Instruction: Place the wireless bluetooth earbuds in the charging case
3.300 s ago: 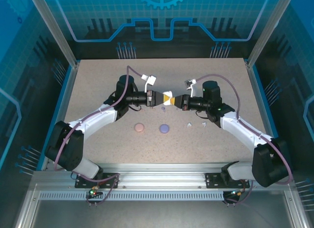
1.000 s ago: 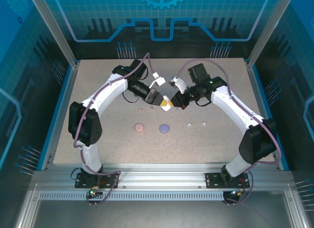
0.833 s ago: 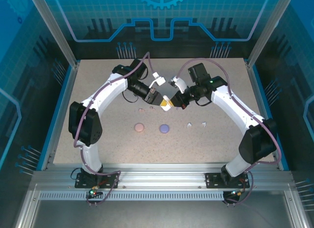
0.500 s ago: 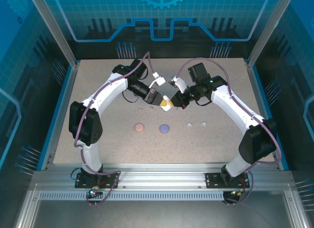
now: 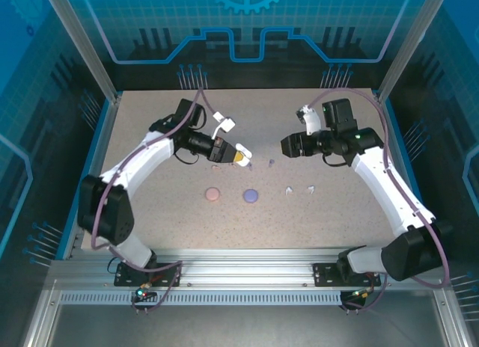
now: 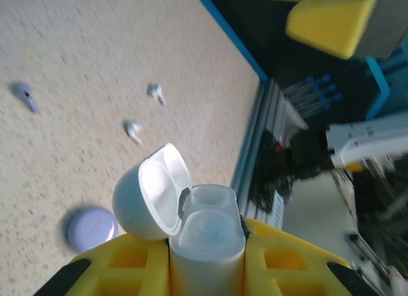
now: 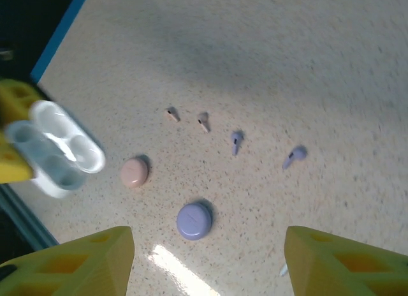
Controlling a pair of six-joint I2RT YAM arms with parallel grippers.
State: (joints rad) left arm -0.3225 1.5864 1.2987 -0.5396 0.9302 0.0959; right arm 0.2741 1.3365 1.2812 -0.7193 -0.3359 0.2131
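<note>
My left gripper is shut on the white charging case, lid flipped open, both sockets empty, held above the table. My right gripper hovers open and empty to the case's right, apart from it. On the table lie two purple earbuds, two pale pink earbuds and two white earbuds.
A closed pink round case and a closed purple round case sit in front of the buds. The blue rim bounds the speckled table.
The two grippers, close together at the case half a second ago, have drawn apart. The right one swung right and stands open; the left one pulled back left with the case.
</note>
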